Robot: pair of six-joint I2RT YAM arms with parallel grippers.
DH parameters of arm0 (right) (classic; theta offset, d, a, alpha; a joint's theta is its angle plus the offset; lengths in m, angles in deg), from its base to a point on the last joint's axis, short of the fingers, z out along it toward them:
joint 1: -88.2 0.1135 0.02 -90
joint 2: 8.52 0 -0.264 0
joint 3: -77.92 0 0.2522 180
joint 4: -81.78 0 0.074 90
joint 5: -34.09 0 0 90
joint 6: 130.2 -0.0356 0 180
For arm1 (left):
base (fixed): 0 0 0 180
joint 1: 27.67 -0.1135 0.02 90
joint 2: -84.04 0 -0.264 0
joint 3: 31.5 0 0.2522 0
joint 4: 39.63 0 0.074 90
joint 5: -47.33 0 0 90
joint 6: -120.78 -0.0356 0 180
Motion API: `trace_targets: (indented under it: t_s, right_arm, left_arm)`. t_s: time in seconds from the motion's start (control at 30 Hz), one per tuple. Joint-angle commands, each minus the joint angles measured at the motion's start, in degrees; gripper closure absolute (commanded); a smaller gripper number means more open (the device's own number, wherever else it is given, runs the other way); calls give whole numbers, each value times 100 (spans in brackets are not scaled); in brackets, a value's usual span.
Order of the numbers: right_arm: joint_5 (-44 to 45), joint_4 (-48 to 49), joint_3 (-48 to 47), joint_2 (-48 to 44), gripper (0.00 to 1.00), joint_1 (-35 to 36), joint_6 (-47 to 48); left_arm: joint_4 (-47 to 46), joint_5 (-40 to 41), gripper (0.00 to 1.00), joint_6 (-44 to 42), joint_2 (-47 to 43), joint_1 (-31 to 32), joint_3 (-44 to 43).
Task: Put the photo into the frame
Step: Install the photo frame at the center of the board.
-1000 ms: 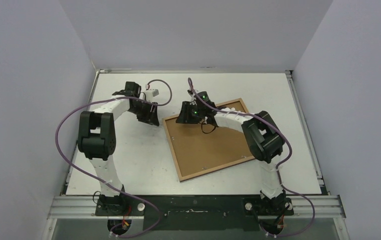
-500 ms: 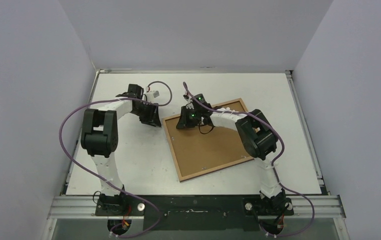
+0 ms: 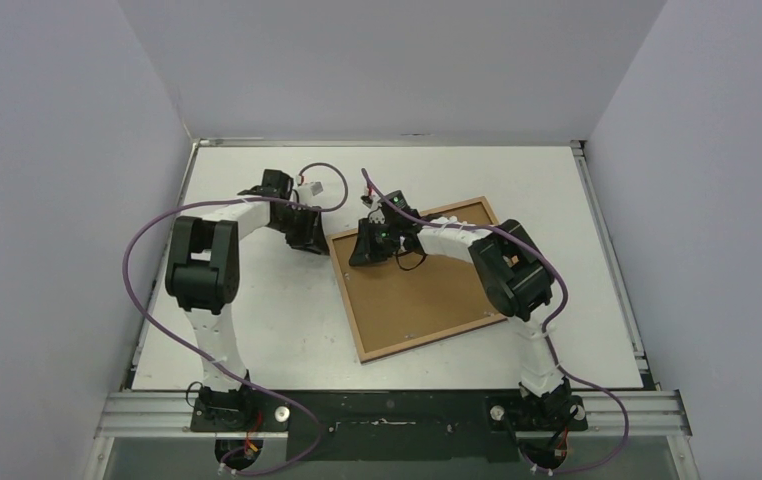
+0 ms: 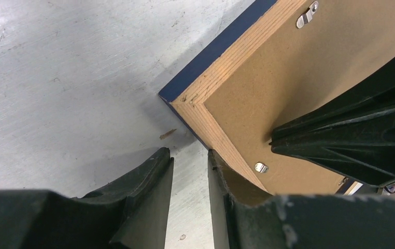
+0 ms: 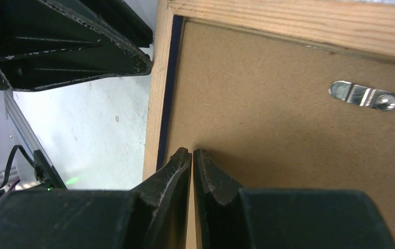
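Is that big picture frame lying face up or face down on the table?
Face down. The frame shows its wood-brown back, with metal clips over the brown board; its navy front meets the table.

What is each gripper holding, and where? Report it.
Nothing visibly held: right gripper shut, tips on the backing board; left gripper open, only table between its jaws, beside a corner of the frame.

Right end effector (image 5: 192,152) now closed at frame (image 5: 288,21) edge

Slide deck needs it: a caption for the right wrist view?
Shut right pincer at the backing board's edge, inside the face-down frame.
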Motion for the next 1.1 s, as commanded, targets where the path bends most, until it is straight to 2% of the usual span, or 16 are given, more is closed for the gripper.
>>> trace_targets:
  t_s: [0.0, 0.43, 0.8, 1.07]
  right_arm:
    - [-355, -19, -143, 81, 91, 71, 118]
    - [-876, -145, -255, 223, 91, 99, 84]
    - [-1356, 246, -135, 258, 91, 109, -335]
    - [-1577, 747, -132, 3, 72, -93, -612]
  left_arm:
    - [-320, -131, 72, 157, 152, 67, -137]
    - [-561, -121, 75, 402, 174, 154, -267]
    - [-749, -118, 77, 626, 294, 252, -458]
    - [-734, -80, 78, 642, 249, 262, -515]
